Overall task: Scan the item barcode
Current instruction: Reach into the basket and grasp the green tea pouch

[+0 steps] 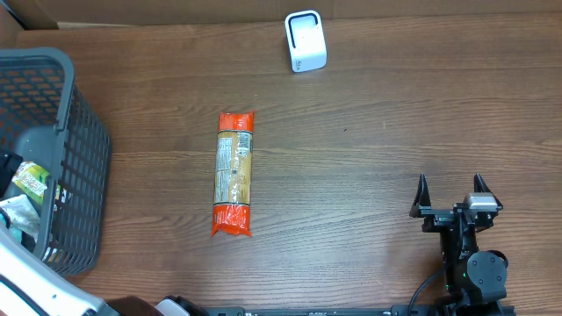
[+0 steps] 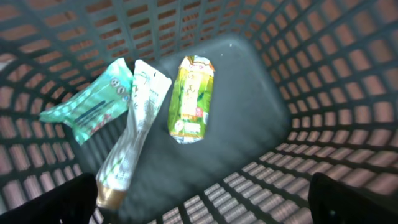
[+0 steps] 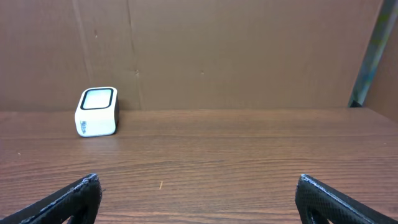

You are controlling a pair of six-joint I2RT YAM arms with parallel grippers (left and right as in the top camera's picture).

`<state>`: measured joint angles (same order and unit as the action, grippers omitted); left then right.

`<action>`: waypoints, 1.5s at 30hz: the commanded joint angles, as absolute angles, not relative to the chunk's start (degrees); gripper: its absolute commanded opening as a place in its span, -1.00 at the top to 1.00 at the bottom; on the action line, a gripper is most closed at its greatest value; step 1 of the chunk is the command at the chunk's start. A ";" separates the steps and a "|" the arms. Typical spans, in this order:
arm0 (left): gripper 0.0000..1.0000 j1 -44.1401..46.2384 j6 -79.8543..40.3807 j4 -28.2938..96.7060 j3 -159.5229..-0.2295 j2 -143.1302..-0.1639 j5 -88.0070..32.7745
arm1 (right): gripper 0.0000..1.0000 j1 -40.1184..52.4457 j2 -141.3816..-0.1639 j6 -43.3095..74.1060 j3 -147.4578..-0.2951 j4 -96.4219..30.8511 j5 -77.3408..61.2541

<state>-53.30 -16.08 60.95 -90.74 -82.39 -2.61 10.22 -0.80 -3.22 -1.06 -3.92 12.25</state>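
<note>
While right jaws stand wide, the pasta packet (image 1: 234, 173) lies well apart.

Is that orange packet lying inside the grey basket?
No, the orange packet lies flat on the wooden table, clearly apart from the grey basket.

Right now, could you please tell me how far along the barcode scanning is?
Done: nothing visibly scanned; an orange-ended packet lies on the table, apart from the scanner. In hand: nothing; the left hand hovers open over the green packet in the basket, the right hand rests open. Left: grasp and scan an item.
</note>
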 commanded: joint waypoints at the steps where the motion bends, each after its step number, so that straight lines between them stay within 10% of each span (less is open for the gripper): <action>1: -0.96 -53.60 -10.68 56.84 -86.76 -83.37 -1.61 | -1.00 10.55 -0.27 -3.46 -0.47 -3.49 12.32; 34: -0.67 -52.36 5.28 36.93 -79.77 -114.56 -4.08 | -1.00 10.55 -0.27 -3.46 -0.47 -3.49 12.32; 36: -0.54 -52.36 4.08 36.97 -79.77 -115.44 -4.10 | -1.00 10.55 -0.27 -3.46 -0.47 -3.49 12.32; 40: 0.80 -52.36 2.94 37.47 -79.77 -115.74 -3.99 | -1.00 10.55 -0.27 -3.46 -0.47 -3.49 12.32; 45: 0.92 -52.36 1.39 40.82 -81.49 -113.58 -4.03 | -1.00 10.55 -0.27 -3.46 -0.47 -3.49 12.32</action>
<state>-52.49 3.16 38.61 -81.28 -113.62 -3.84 10.22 -0.80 -3.22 -1.06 -3.86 12.27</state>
